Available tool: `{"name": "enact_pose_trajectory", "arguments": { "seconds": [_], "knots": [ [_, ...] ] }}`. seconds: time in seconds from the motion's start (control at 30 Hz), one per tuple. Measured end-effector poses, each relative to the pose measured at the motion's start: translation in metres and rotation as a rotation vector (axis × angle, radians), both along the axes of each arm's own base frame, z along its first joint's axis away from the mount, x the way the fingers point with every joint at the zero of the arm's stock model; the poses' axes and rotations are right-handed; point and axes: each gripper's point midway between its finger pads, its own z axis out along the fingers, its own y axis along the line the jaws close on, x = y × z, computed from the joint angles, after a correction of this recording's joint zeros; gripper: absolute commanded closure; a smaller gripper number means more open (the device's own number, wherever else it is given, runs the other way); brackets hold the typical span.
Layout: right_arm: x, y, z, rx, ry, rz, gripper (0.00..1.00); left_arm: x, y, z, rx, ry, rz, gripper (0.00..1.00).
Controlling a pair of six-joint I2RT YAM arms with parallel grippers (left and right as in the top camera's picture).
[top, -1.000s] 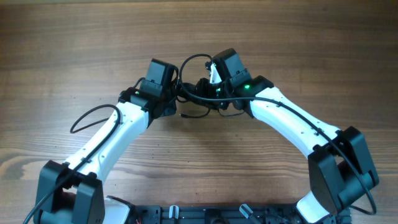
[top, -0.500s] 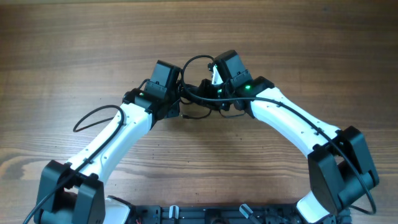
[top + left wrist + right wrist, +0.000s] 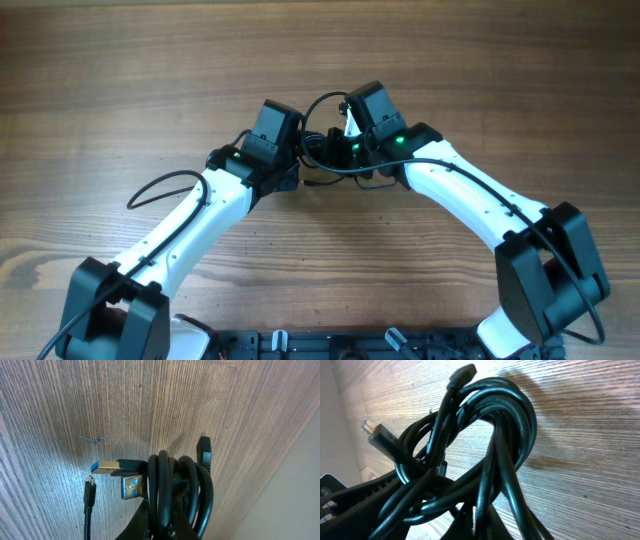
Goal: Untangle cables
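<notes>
Centrally, the left end effector (image 3: 297, 165) and right end effector (image 3: 336, 150) each clamp the cables (image 3: 318, 100), the knotted bundle hiding their fingertips over the wooden worktop (image 3: 120, 60).

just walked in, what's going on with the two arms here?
Both arms meet over one knotted bundle of black cables. The left claw is shut on the bundle's coiled loops, and the right claw is shut on it from the other side. Two USB plugs and a smaller plug stick out just above the wooden table. Nothing is pulled apart yet; the cables are one tangle.
</notes>
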Motion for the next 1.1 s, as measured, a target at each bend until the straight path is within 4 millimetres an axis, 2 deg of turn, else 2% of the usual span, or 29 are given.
{"name": "enact_pose_trajectory", "arguments": {
  "seconds": [0.2,0.3,0.43,0.5,0.57,0.7,0.77,0.9,1.07,1.1],
  "knots": [
    [-0.006,-0.008,-0.004,-0.019,0.007,0.051,0.96,-0.002,-0.001,0.0,0.015,-0.002,-0.003,0.96],
    [-0.012,-0.021,-0.004,-0.013,-0.004,0.158,0.96,-0.003,0.0,-0.002,0.002,0.014,-0.004,0.96],
    [-0.023,-0.063,0.013,-0.014,-0.069,0.326,0.96,0.0,0.01,-0.003,-0.068,0.056,0.02,0.96],
    [-0.025,-0.085,0.014,-0.024,-0.057,0.334,0.96,0.0,0.018,-0.004,-0.086,0.076,0.041,0.96],
    [-0.018,-0.106,0.014,-0.014,-0.053,0.3,0.96,-0.001,0.02,-0.005,-0.109,0.096,0.046,0.96],
    [-0.005,-0.118,0.02,0.026,-0.071,0.251,0.96,-0.003,0.016,-0.004,-0.128,0.103,0.018,0.96],
    [0.001,-0.118,0.025,0.054,-0.099,0.242,0.96,0.009,0.015,0.002,-0.09,0.03,-0.075,0.96],
    [0.006,-0.118,0.029,0.078,-0.113,0.229,0.96,0.043,0.01,0.025,0.069,-0.224,-0.416,0.96],
    [0.009,-0.123,0.028,0.076,-0.113,0.215,0.96,0.07,-0.019,0.069,0.234,-0.591,-0.849,0.96],
    [0.009,-0.124,0.029,0.076,-0.114,0.212,0.96,0.074,-0.029,0.083,0.272,-0.704,-0.95,0.96]
  ]
}}
